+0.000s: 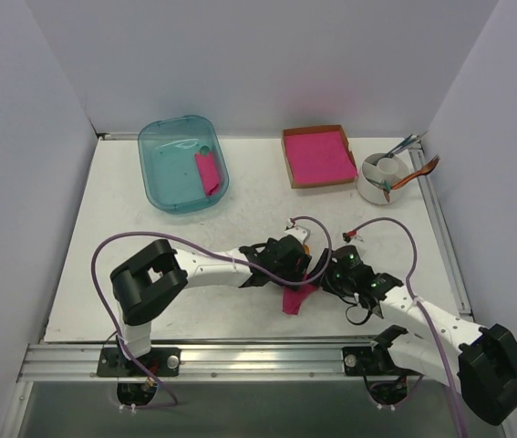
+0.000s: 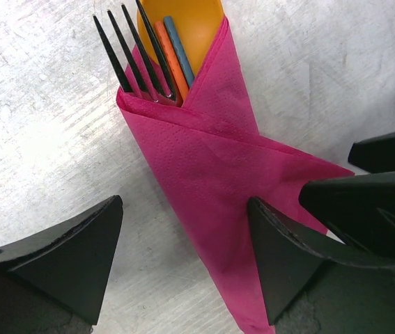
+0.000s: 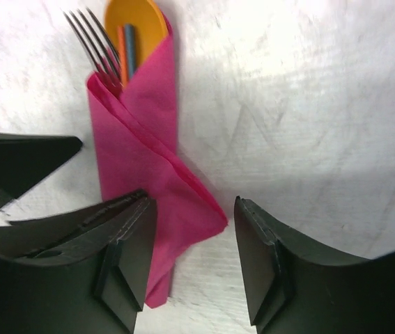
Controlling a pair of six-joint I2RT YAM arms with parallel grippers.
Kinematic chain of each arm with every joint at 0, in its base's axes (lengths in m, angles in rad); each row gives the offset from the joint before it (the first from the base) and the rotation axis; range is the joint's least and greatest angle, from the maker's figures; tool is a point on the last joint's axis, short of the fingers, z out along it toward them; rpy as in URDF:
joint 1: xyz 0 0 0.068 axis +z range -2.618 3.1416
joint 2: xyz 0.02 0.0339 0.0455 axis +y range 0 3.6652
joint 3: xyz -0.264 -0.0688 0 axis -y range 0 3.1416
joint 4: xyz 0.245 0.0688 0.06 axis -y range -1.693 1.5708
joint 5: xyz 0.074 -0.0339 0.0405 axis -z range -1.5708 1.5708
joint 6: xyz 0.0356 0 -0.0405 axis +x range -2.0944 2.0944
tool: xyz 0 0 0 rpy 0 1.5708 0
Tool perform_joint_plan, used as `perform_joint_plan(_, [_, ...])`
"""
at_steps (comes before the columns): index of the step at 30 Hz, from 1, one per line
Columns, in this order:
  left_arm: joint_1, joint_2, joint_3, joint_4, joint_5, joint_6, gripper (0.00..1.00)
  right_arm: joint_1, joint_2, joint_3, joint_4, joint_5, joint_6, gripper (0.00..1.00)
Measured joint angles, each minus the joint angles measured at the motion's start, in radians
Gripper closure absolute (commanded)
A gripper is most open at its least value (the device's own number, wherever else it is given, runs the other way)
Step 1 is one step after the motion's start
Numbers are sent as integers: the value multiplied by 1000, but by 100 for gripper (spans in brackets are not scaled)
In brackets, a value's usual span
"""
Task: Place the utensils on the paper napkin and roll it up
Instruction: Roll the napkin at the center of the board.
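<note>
The paper napkin (image 2: 211, 174) lies on the table rolled into a magenta cone around the utensils. Dark fork tines (image 2: 134, 56) and the orange spoon bowl (image 2: 190, 21) stick out of its open end. My left gripper (image 2: 183, 243) is open and straddles the narrow end of the roll, its right finger (image 2: 281, 264) against the paper. My right gripper (image 3: 194, 233) is open too, with the roll's loose corner flap (image 3: 197, 202) lying between its fingers. In the top view both grippers meet over the roll (image 1: 294, 301) at the table's front middle.
A teal tub (image 1: 162, 173) holding a pink piece stands at the back left. A cardboard tray with a pink stack (image 1: 318, 156) and a white holder (image 1: 381, 187) with cutlery sit at the back right. A metal rail runs along the near edge.
</note>
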Motion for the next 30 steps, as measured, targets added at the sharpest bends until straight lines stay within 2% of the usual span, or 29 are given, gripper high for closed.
perform_joint_plan(7, [0,0,-4,10,2,-1,18,-32,0,64,-15,13,-50,51])
perform_joint_plan(19, [3,-23,-77,158,77,-1,19,-51,97,87,42,11,-146,51])
perform_joint_plan(30, [6,-35,-115,218,94,-1,20,-74,162,106,84,-49,-204,51])
